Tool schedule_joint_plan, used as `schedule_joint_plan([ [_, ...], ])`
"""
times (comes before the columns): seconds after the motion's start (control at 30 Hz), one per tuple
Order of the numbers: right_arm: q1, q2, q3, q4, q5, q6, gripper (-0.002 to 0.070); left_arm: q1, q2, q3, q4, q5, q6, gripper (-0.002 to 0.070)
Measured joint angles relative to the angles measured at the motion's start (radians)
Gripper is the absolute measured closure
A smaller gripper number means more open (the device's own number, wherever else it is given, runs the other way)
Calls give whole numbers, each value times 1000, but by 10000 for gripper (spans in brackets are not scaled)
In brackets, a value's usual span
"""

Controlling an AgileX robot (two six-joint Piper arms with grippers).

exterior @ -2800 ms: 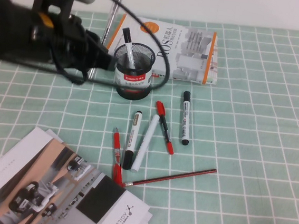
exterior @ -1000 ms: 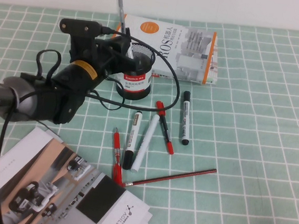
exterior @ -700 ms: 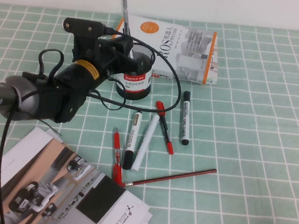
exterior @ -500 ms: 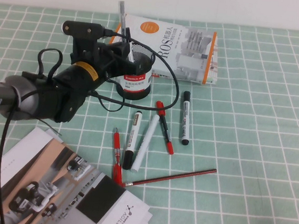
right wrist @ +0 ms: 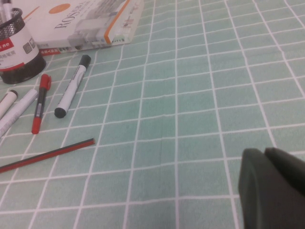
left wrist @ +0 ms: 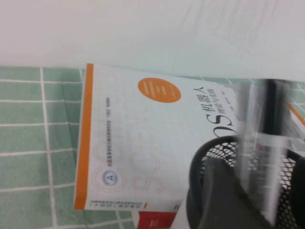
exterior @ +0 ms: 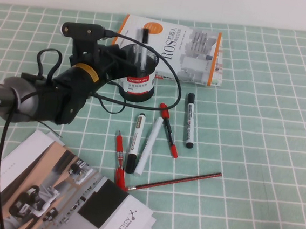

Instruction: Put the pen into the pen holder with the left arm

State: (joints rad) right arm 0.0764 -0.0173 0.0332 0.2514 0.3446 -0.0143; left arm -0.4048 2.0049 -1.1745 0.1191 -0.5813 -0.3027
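Green checked table (exterior: 259,135) — book (exterior: 186,47), markers (exterior: 189,120), brochure (exterior: 53,191).

**Pen stands in the holder, markers spread in front**

The pen (exterior: 143,47) stands inside the pen holder (exterior: 139,75), with the left gripper (exterior: 123,57) just beside the holder's left. The book (exterior: 175,49) lies behind it. Markers (exterior: 190,121) lie in front; the brochure (exterior: 53,191) sits front left. The right gripper (right wrist: 271,183) stays low over bare cloth, well apart.

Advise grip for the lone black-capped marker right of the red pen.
Marker's white barrel mid-length, from above, closing across its width: it lies flat, clear of the red pen. Left gripper sits at the pen holder; right gripper hangs over cloth further right.
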Motion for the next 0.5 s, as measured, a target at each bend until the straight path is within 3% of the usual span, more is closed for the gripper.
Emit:
schedule_joint_plan([
  [0.3, 0, 0, 0, 0, 0, 0, 696, 0, -41, 0, -7, 95, 19, 393],
  [0.4, 0, 0, 0, 0, 0, 0, 696, 0, -111, 0, 65, 220, 24, 455],
  [0.5, 0, 0, 0, 0, 0, 0, 696, -13, -201, 0, 140, 373, 24, 595],
])
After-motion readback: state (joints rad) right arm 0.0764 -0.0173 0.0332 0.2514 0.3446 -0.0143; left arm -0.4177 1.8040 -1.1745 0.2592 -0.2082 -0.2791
